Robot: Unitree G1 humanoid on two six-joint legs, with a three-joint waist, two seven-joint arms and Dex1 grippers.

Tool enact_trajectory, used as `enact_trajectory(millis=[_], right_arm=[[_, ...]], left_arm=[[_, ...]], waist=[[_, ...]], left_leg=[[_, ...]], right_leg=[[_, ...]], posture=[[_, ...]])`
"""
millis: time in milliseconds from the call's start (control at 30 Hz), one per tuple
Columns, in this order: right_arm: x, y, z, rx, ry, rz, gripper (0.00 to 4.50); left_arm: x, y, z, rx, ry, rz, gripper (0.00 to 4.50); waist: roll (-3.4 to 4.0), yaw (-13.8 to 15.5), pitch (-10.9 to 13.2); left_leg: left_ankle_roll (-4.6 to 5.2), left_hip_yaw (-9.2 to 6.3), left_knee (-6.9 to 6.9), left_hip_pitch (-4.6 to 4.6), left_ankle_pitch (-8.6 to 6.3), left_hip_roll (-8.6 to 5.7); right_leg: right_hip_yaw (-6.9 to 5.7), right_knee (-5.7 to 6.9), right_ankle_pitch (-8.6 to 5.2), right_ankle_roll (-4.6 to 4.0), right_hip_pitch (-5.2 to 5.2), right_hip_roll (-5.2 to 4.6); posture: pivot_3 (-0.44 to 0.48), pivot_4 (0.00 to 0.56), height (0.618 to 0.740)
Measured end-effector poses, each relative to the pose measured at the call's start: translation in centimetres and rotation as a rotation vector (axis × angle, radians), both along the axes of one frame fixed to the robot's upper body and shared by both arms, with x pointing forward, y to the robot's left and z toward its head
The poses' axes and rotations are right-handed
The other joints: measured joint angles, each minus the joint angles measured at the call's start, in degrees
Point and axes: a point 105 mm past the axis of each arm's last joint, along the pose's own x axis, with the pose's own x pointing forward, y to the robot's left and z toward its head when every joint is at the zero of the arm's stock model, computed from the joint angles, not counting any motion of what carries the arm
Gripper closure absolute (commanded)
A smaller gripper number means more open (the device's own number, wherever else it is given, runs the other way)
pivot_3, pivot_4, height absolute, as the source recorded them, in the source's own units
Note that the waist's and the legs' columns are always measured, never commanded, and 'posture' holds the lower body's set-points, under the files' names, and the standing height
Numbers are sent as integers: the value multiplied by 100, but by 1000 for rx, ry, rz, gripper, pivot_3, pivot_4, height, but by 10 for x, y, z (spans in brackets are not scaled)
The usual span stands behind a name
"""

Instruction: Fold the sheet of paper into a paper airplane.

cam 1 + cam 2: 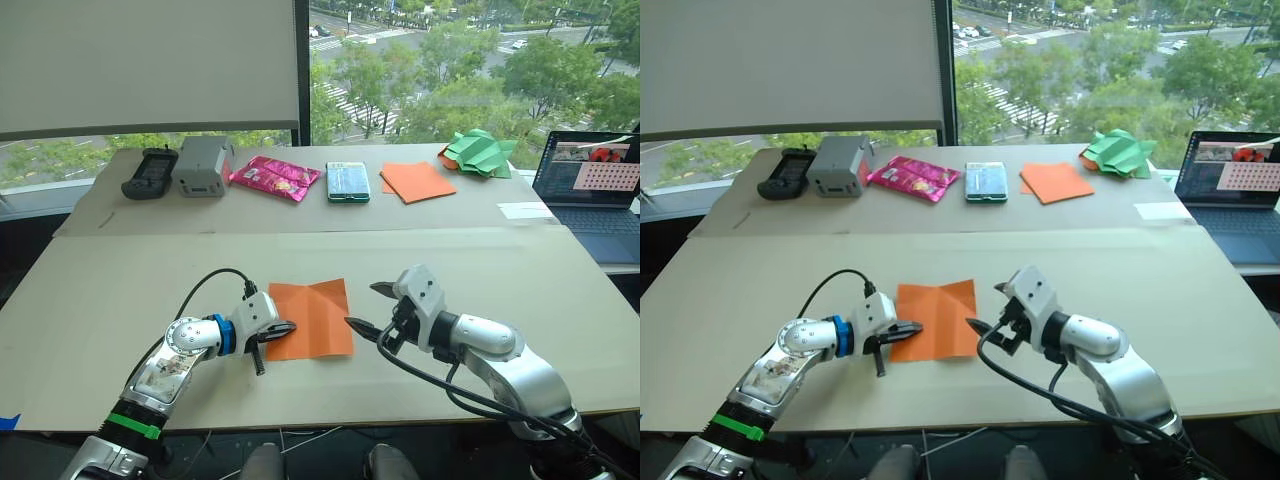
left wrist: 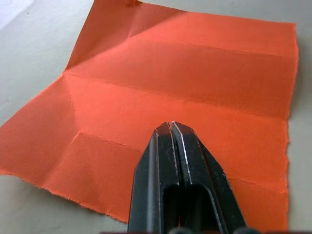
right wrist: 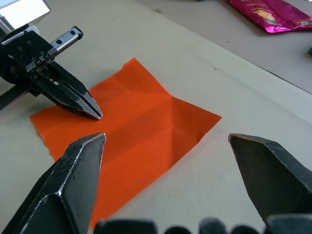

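Here, one sheet of paper [image 1: 311, 317], left claw [image 1: 288, 328] closed — resting on it, right claw [image 1: 368, 307] spread.

**Creased orange sheet, flat on table**

Sheet of paper [image 1: 312, 318]: thin, bright orange, roughly square, lying open and flat on the beige table surface near the front edge, about centred. Not folded up; no airplane shape yet. Several parallel crease lines run across it, plus short diagonal creases meeting near one edge. One corner lifts slightly where the creases meet. Edges look a bit rough, slightly ragged along the side nearest the robot. Single layer visible throughout.
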Motion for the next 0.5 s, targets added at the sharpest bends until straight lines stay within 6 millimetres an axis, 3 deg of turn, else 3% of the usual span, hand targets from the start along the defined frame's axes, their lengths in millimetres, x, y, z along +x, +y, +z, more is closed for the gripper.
enact_trajectory(millis=[33,133,333,467,500], right_arm=[[-1,-2,-2,-10,9,1,0],[-6,-6,-10,-52,51,12,836],[-28,-10,-43,-164,178,80,2943],[-44,1,-56,-183,231,151,4327],[-46,4,-59,-184,237,159,4468]], left_arm=[[0,0,0,-1,-1,0,4445],[-1,0,-1,-2,0,-3,4468],[-2,-2,0,-6,-3,-7,4468],[-2,-1,-1,-5,-2,-5,4468],[-2,-1,-1,-5,-2,-5,4468]], waist=[[-3,-7,-1],[-7,-9,-9],[-1,0,-19],[-9,-3,-22],[-10,-3,-22]], left_leg=[[0,1,1,-1,0,-1],[0,1,2,-1,0,0],[0,1,2,-2,0,-1],[-1,0,2,0,-1,0],[-1,0,2,-2,-1,-1]], right_leg=[[0,-1,0,0,0,-2],[0,0,0,0,1,-1],[-1,2,-1,1,1,-1],[-1,1,-2,2,1,-1],[-1,1,-2,3,-2,-2]], posture=[[0,150,706],[0,150,706],[0,150,706],[0,150,706],[0,150,706]])
